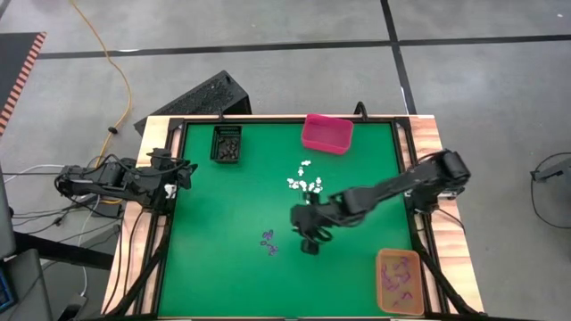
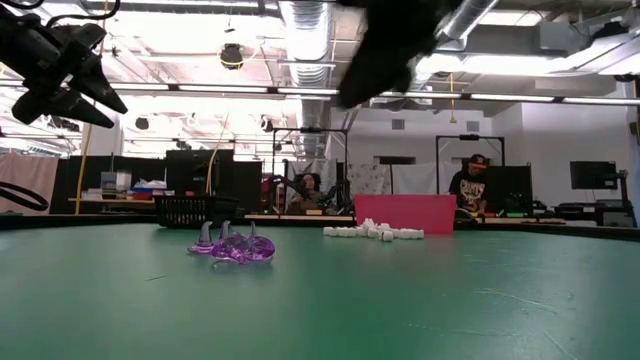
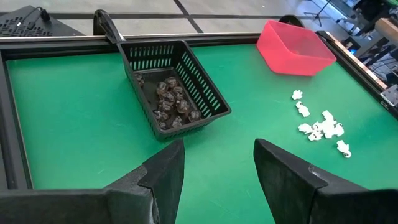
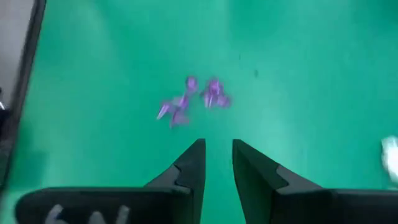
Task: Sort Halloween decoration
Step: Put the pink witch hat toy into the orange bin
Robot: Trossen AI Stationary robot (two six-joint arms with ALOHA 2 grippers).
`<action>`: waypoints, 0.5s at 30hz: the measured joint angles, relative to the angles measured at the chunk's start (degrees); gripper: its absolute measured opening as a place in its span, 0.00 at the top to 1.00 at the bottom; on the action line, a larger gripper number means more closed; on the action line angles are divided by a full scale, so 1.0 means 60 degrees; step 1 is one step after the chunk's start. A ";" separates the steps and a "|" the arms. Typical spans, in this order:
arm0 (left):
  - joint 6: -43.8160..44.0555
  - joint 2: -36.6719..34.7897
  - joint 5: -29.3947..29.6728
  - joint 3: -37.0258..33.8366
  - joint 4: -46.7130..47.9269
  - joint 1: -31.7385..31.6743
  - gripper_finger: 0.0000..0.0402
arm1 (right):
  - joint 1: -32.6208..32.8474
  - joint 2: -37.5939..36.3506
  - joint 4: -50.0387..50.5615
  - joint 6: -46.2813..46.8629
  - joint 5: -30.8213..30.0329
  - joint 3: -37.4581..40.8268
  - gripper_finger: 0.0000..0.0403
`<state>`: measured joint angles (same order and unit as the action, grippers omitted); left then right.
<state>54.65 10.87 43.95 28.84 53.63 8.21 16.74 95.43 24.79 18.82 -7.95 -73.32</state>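
A small heap of purple trinkets (image 1: 268, 241) (image 2: 232, 246) (image 4: 193, 98) lies on the green mat near the table's middle. My right gripper (image 1: 310, 242) (image 4: 218, 147) hovers above the mat just right of them, slanting down, its fingers a little apart and nothing between them. A cluster of white trinkets (image 1: 305, 179) (image 3: 321, 125) lies farther back. Black trinkets (image 3: 172, 101) fill the black bin (image 1: 227, 144). More purple trinkets lie in the orange bin (image 1: 399, 281). My left gripper (image 1: 189, 168) (image 3: 217, 152) waits open at the left edge.
The pink bin (image 1: 326, 132) (image 3: 293, 46) stands at the far edge, the black bin at the far left, the orange bin at the near right corner. A raised dark frame (image 1: 175, 232) borders the mat. Bare mat stretches across the near left.
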 joint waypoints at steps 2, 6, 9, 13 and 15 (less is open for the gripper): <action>0.0000 0.0000 0.0003 0.0000 0.0007 0.0003 0.55 | -0.0377 0.0496 -0.0853 -0.0541 0.0556 0.0004 0.69; -0.0047 -0.0003 0.0003 0.0000 0.0018 -0.0001 0.55 | -0.0953 0.1460 -0.2457 -0.1076 0.1617 0.0000 0.59; -0.0062 -0.0003 0.0007 0.0000 0.0025 0.0001 0.55 | -0.1190 0.2175 -0.3280 -0.1575 0.2294 0.0002 0.54; -0.0062 -0.0003 0.0003 0.0000 0.0033 0.0003 0.54 | -0.1192 0.2925 -0.3741 -0.2223 0.2556 -0.0239 0.53; -0.0060 -0.0003 0.0005 0.0000 0.0033 0.0002 0.55 | -0.1182 0.3267 -0.3685 -0.2544 0.2594 -0.0525 0.54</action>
<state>54.30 10.85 43.98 28.84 53.82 8.22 9.65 115.03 2.68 3.56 7.61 -76.47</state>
